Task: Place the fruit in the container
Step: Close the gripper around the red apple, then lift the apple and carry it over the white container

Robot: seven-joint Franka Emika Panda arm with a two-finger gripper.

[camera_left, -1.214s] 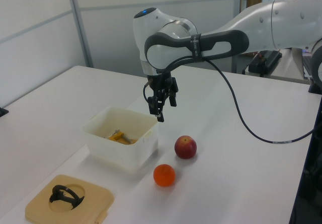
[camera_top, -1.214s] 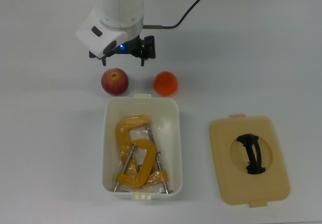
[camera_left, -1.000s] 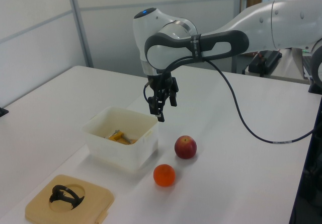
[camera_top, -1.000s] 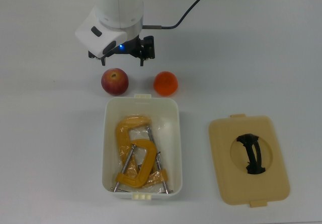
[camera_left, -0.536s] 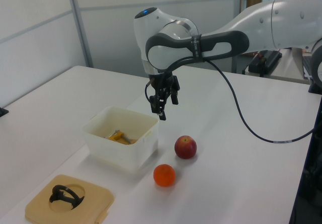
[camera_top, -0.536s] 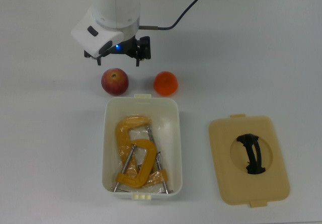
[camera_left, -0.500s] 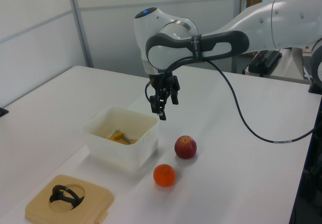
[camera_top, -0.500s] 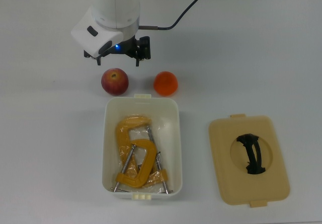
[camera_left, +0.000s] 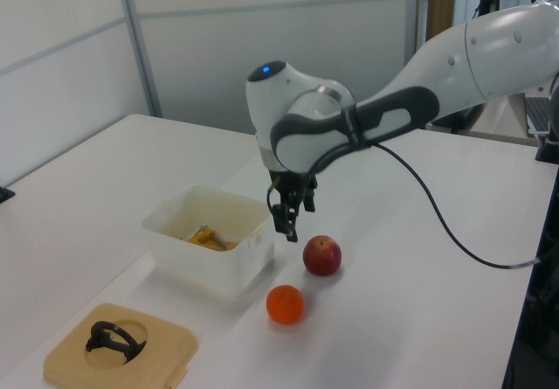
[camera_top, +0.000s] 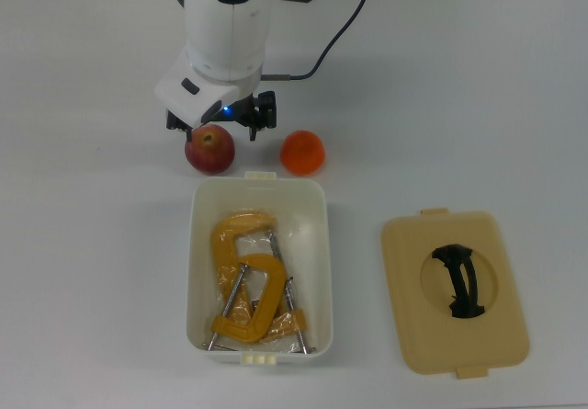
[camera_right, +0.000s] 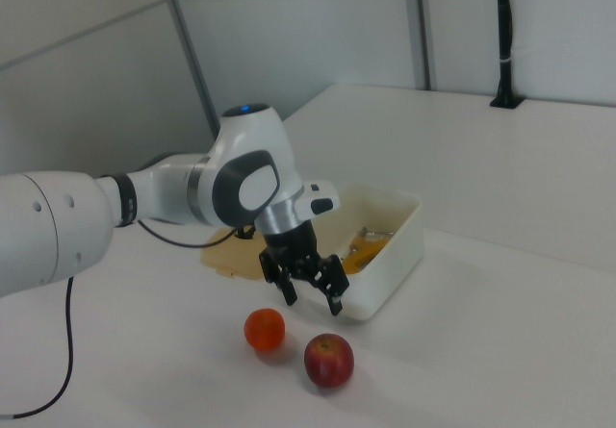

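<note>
White bench (camera_top: 478, 87) is carrying everything; hand (camera_right: 310, 286), fingers spread and empty, is hovering above the apple (camera_right: 329, 360), apparently lining up to grasp it.

No readable text, label, brand, number or sign anywhere in the three views.
</note>
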